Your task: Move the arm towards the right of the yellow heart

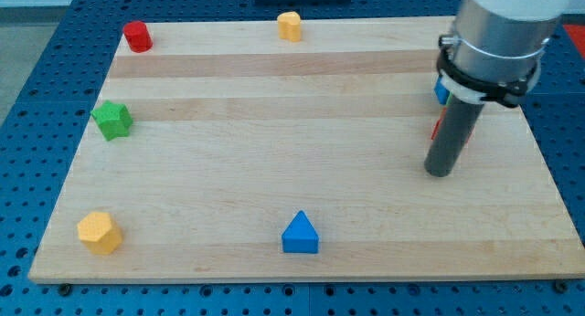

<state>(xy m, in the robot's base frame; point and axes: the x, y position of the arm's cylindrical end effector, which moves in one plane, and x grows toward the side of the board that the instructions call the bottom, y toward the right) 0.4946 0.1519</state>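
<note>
The yellow heart [289, 26] sits at the top edge of the wooden board [302, 206], near the middle. My tip [440, 173] rests on the board at the view's right, well below and to the right of the heart. It touches no block that I can see.
A red cylinder [137, 36] is at the top left and a green star [112, 121] at the left. A yellow hexagon [99, 232] is at the bottom left and a blue triangle [300, 234] at the bottom middle. A blue block [441, 92] and a red block [436, 129] show partly behind the rod.
</note>
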